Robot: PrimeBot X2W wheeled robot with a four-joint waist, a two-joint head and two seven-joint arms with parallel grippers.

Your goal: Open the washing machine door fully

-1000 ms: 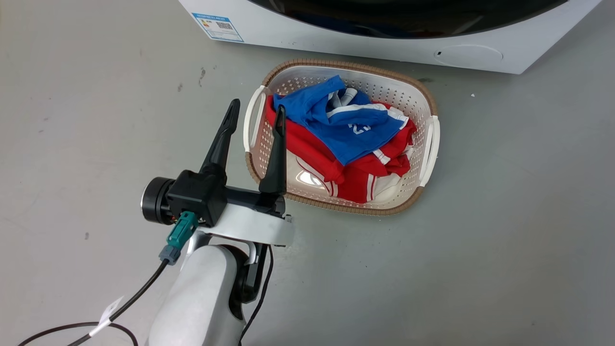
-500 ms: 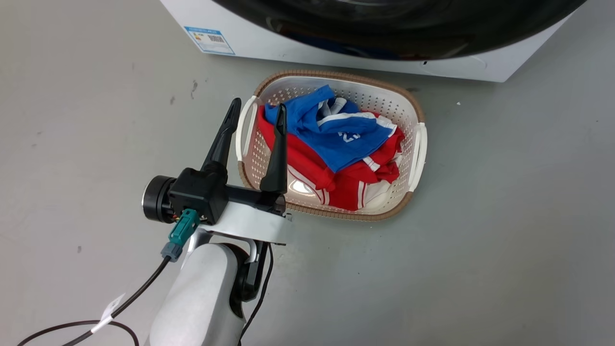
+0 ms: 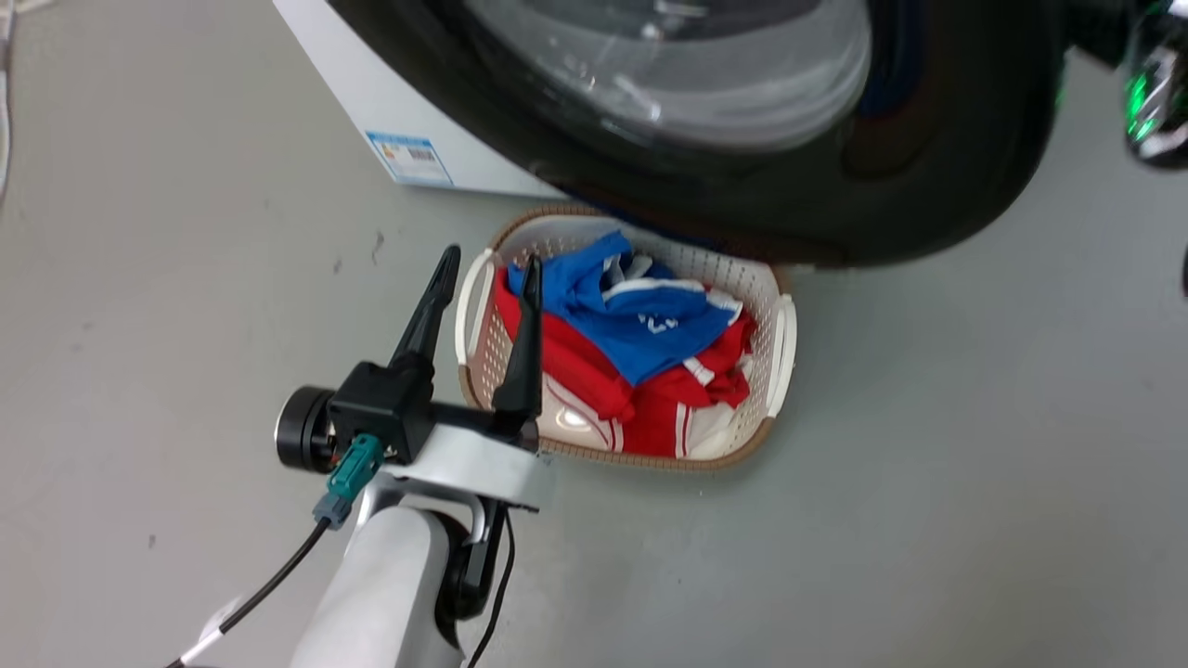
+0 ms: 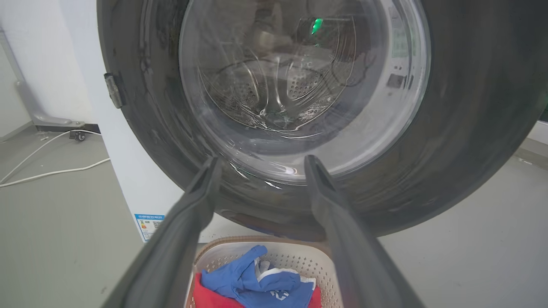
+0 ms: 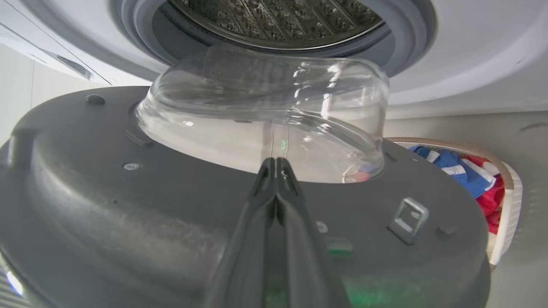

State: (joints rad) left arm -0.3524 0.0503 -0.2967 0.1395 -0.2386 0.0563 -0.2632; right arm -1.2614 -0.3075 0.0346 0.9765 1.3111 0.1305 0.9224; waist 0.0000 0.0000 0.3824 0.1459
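The washing machine door (image 3: 928,186) stands partly swung out from the white washing machine (image 3: 371,102), its black rim hanging over the far end of the basket. In the right wrist view my right gripper (image 5: 276,164) is shut with nothing in it. It lies over the door's (image 5: 128,222) grey inner face, tips at the foot of the glass bowl (image 5: 265,115), with the steel drum (image 5: 274,17) open behind. My left gripper (image 3: 487,274) is open over the floor by the basket's left handle. In its own view it (image 4: 262,167) faces the door's (image 4: 471,128) outer glass, apart from it.
A white laundry basket (image 3: 784,325) with red and blue clothes sits on the grey floor under the door's lower edge. The door's hinge (image 4: 112,90) is on its left side. White cables (image 4: 47,171) lie on the floor left of the machine. A latch loop (image 5: 409,218) sticks up from the inner face.
The door has swung outward from the machine's front and now overhangs the basket. The head camera has shifted too. My left gripper has stayed open in the same place.
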